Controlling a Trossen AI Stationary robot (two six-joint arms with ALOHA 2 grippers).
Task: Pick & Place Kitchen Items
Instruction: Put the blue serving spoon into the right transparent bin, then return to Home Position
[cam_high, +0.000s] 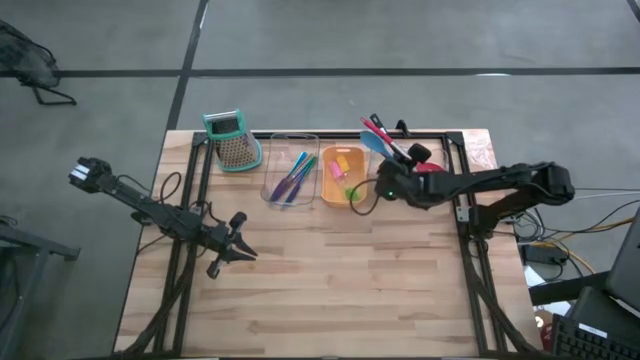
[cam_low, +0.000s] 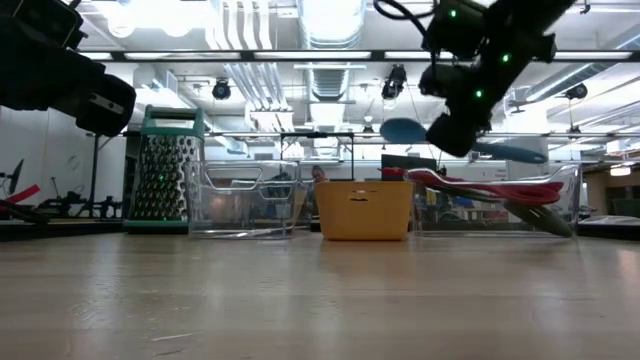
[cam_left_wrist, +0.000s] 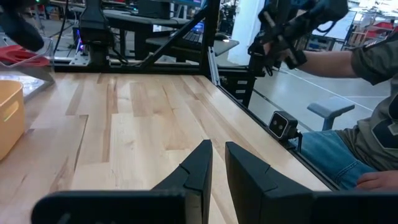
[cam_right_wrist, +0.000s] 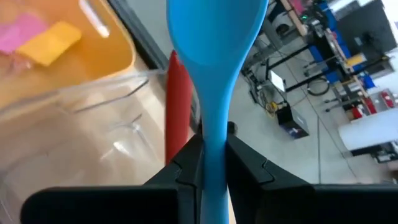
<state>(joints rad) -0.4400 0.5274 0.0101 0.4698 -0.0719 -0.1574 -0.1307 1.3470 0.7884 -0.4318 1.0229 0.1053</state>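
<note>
The right gripper (cam_right_wrist: 212, 163) is clamping the handle of a blue spoon (cam_right_wrist: 214, 56), and in the right wrist view the spoon's long axis is running straight out from between the two fingers, bowl end leading, so the tool is lying in line with the gripper's reach and not across it. In the high view the right gripper (cam_high: 388, 186) is hanging over the far right part of the tabletop, just beside the orange tray (cam_high: 343, 176), with the blue spoon (cam_high: 374, 143) pointing toward the far edge. In the low view the spoon (cam_low: 404, 130) is riding clear above the tray walls, its bowl turned toward the orange tray (cam_low: 364, 209) while a red spatula (cam_low: 490, 186) and a long black spoon (cam_low: 535, 216) are lying slanted in the clear tray (cam_low: 497, 205) near the far right corner. Thin blue, purple and green sticks (cam_high: 291, 176) are lying in another clear tray next to the grater (cam_high: 233, 140). The left gripper (cam_high: 238, 249) is waiting over the left middle of the tabletop with its fingers nearly together and nothing between them, well apart from every tray, so the right arm is plainly the nearer one. Where the spoon is meant to land I cannot tell; any set-down will likely turn on lowering it along that lengthwise axis.
</note>
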